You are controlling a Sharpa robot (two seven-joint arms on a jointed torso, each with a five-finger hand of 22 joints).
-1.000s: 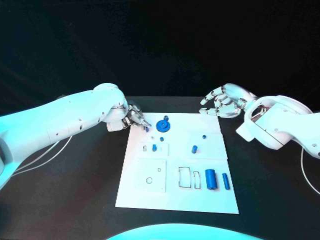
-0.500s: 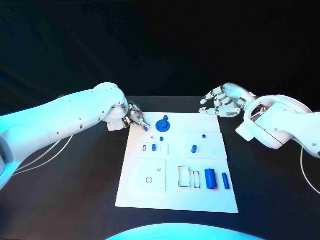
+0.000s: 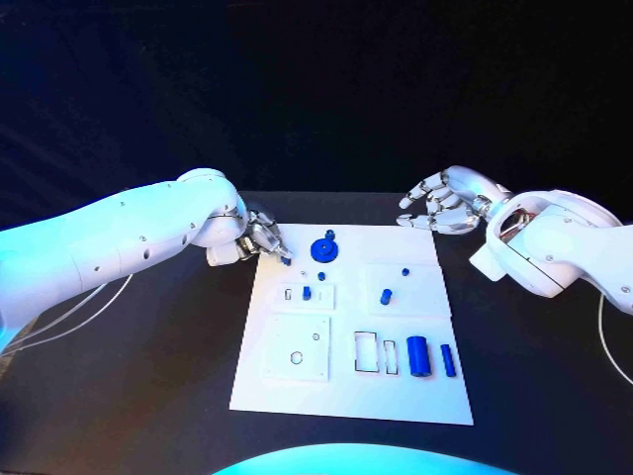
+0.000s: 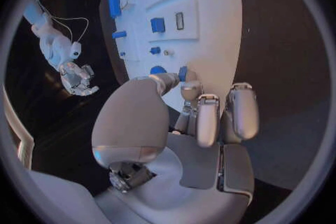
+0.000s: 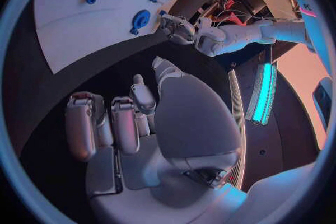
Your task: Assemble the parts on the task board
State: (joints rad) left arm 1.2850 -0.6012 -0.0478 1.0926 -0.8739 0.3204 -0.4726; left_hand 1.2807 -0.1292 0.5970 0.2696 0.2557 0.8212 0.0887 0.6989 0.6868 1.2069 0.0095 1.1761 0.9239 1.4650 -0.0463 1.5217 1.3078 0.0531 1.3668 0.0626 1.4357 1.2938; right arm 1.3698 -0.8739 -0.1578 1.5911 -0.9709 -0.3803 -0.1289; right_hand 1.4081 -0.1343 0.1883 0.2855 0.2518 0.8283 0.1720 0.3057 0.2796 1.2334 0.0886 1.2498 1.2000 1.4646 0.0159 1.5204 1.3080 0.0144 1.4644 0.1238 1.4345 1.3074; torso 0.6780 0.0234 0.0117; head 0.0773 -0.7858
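The white task board (image 3: 352, 391) lies in the middle of the black table. My left hand (image 3: 257, 237) hovers at its far left corner and pinches a small blue part (image 4: 182, 73) between thumb and finger, just beside the blue round gear-like part (image 3: 323, 247). My right hand (image 3: 439, 206) hangs over the far right corner, its fingers loosely curled and apart, holding nothing. Small blue pegs (image 3: 306, 292) (image 3: 385, 294) stand mid-board. Two blue cylinders (image 3: 416, 354) (image 3: 446, 358) lie near the front right.
Empty slots and outlined recesses (image 3: 364, 351) mark the board's near half. Black tabletop (image 3: 145, 376) surrounds the board on both sides. The right wrist view shows the left hand (image 5: 178, 28) by the gear (image 5: 140, 18).
The left hand has shifted very slightly with the small blue part still pinched. The right hand has not moved.
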